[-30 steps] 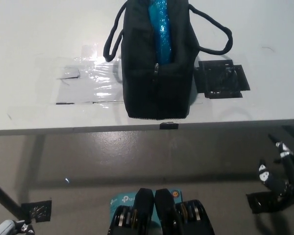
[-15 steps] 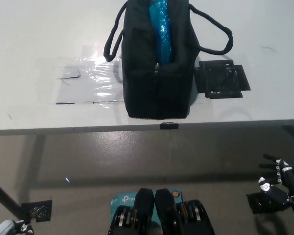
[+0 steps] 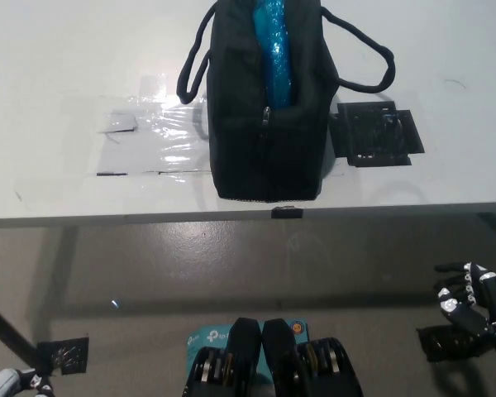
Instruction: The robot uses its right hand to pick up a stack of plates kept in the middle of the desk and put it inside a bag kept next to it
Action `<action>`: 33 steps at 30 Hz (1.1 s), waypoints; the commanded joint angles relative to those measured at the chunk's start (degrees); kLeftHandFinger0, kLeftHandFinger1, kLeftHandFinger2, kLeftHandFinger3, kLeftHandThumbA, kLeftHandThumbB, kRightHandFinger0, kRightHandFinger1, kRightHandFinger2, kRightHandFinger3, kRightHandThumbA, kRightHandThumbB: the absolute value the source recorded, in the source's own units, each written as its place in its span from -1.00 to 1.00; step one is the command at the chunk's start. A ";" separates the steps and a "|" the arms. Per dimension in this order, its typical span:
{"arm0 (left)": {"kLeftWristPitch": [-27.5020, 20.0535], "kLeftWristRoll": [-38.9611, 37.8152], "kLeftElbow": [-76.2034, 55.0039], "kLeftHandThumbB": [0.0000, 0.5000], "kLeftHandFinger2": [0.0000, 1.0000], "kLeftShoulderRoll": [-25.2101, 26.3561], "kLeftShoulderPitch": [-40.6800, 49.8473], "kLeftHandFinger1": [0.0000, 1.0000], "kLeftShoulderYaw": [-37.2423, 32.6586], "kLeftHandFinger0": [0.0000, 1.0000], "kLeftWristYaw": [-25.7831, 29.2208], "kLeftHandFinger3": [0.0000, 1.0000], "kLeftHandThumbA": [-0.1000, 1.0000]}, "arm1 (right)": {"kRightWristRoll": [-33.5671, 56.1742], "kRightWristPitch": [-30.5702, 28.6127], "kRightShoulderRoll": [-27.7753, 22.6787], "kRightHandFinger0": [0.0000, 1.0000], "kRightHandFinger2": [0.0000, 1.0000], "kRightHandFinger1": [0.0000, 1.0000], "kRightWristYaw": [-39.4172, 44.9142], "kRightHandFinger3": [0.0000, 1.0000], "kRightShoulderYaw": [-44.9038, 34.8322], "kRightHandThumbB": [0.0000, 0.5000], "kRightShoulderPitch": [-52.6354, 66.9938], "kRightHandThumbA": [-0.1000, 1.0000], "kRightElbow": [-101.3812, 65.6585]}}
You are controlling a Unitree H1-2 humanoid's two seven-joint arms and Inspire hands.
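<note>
The right hand (image 3: 471, 302) is black, with slim jointed fingers marked at the joints in pale silver-white; its arm is black too. The left hand (image 3: 12, 384) barely shows; a pale grey-white rounded casing with small dark fittings.

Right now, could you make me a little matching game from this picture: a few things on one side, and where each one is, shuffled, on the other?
Things:
1. plates
2. bag
3. right hand
4. black tape patch

Places:
A. below the desk edge, lower right
B. standing on the desk
C. flat on the desk, right of the bag
D. inside the open bag

Pairs: 1-D, 2-B, 3-A, 4-C
</note>
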 commanded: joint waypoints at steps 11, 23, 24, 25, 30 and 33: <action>0.78 0.42 -1.97 -0.93 0.94 0.69 0.20 0.85 -0.19 0.81 -0.59 0.93 -0.67 | 2.68 -1.26 -2.39 -0.56 -0.15 -0.41 -4.25 0.19 1.03 -0.23 -0.52 -0.28 -1.61; 0.78 0.60 -1.09 -1.00 0.95 1.47 -0.42 0.85 -1.86 0.84 -0.48 0.97 -0.65 | 1.49 2.41 -3.82 -0.50 -0.07 -0.37 -4.18 0.33 2.38 -0.20 0.61 -0.24 -3.29; 0.78 0.65 -1.32 -1.00 0.95 1.02 -0.38 0.85 -1.35 0.83 -0.53 0.97 -0.64 | 1.33 2.17 -4.10 -0.50 -0.06 -0.36 -4.10 0.32 2.78 -0.20 0.66 -0.25 -3.32; 0.78 0.57 -1.43 -1.00 0.95 0.78 -0.34 0.86 -1.08 0.84 -0.49 0.98 -0.62 | 1.34 2.22 -4.26 -0.52 -0.06 -0.38 -4.06 0.32 3.01 -0.19 0.70 -0.26 -3.39; 0.78 -0.20 -1.19 -1.00 0.97 1.74 -0.69 0.88 -1.78 0.82 0.14 1.00 -0.50 | 1.09 3.30 -4.44 -0.49 -0.01 -0.34 -4.44 0.35 3.95 -0.18 0.89 -0.27 -3.84; 0.78 -0.12 -1.51 -0.99 0.97 2.45 -0.98 0.86 -2.15 0.73 -0.67 1.00 -0.38 | 0.69 3.32 -4.86 -0.54 -0.06 -0.38 -4.68 0.33 4.53 -0.15 0.63 -0.27 -4.09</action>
